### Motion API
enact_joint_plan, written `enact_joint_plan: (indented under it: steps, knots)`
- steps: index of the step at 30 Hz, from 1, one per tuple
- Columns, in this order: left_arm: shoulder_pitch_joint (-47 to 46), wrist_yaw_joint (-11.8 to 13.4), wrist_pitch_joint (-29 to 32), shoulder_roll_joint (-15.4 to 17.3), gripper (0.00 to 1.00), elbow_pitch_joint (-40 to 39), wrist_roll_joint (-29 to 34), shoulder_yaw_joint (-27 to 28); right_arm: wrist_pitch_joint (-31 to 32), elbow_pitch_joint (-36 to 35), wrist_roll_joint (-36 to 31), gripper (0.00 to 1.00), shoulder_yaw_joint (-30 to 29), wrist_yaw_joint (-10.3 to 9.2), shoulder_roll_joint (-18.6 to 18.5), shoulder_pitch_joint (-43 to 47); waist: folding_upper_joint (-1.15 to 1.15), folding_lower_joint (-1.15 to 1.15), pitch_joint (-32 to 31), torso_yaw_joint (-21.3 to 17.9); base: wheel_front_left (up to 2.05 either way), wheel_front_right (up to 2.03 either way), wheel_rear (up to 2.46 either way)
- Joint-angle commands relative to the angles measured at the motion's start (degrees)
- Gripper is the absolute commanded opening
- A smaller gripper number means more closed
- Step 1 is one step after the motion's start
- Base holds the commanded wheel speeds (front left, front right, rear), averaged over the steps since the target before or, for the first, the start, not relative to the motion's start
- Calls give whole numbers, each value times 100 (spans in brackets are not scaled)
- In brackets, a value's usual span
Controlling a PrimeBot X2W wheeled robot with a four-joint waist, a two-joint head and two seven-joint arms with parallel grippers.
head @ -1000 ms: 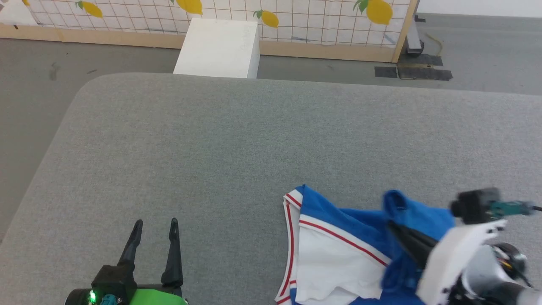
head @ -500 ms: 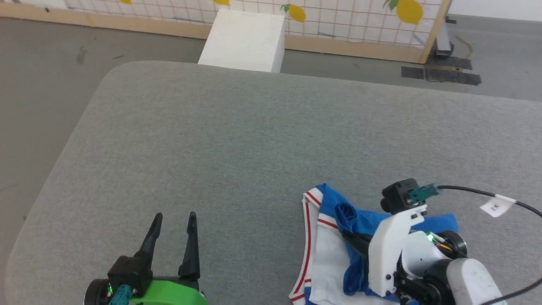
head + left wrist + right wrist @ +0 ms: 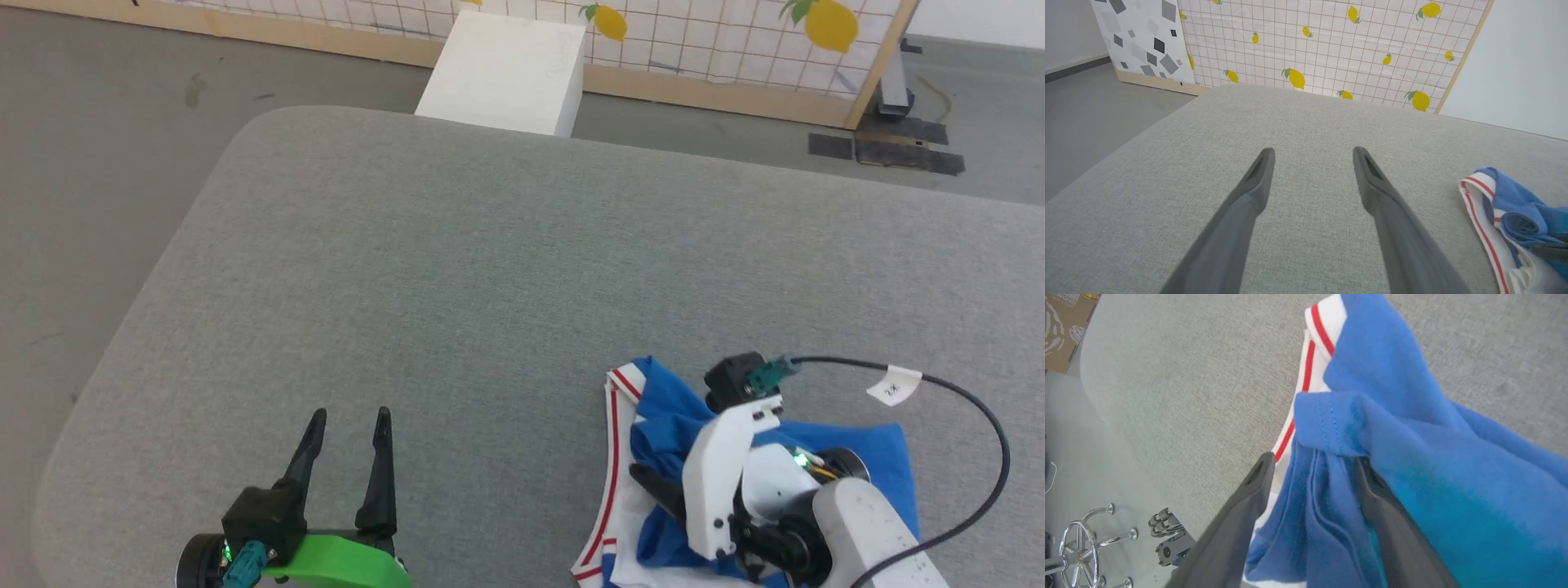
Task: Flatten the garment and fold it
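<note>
table (image 3: pixel 490 245): grey fuzzy cloth, round corner | wall (image 3: pixel 1331 41): squares with yellow lemons | shirt (image 3: pixel 882 457): soft, blue, bunched | left pincer (image 3: pixel 347 425): wide | right pincer (image 3: pixel 1312 465): wide, shirt between

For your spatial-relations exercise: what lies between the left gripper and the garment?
Bare grey fabric surface; the head view shows it between left gripper and garment.

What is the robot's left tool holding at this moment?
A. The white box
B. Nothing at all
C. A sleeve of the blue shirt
B: the left tool stands open, with only the bare grey table showing between its fingers, while the shirt lies apart from it, over by the right tool.
</note>
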Motion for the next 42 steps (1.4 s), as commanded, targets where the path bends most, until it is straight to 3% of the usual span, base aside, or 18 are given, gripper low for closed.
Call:
enact_joint_plan:
  steps: [1, 8, 15, 20, 27, 42]
  knots:
    - [-94, -16, -41, -18, 100, 11, 6, 1, -25, -38, 95, 100, 43, -8, -3, -153, 0, 0, 2, -76, 0, 0, 0]
    - [-30, 21, -42, 11, 100, -14, -7, 71, 416, -1057, 523, 100, -15, -8, -9, -112, 0, 0, -26, -427, 0, 0, 0]
    - [4, 49, -43, 35, 100, -114, 12, 129, 146, -2688, 351, 100, -1154, -8, -281, 458, 0, 0, 10, -693, 0, 0, 0]
    - [42, 52, -43, 75, 100, -178, 30, 162, -171, -3097, 115, 100, -2070, -8, -292, 1159, 0, 0, 125, -825, 0, 0, 0]
    - [30, 57, -29, 143, 100, -225, 52, 162, -583, -2649, 72, 100, -2342, -8, -256, 1740, 0, 0, 289, -874, 0, 0, 0]
    - [-16, 74, 219, 338, 100, -416, 79, 113, -847, -879, 99, 100, -2323, -8, -170, 1463, 0, 0, 319, -600, 0, 0, 0]
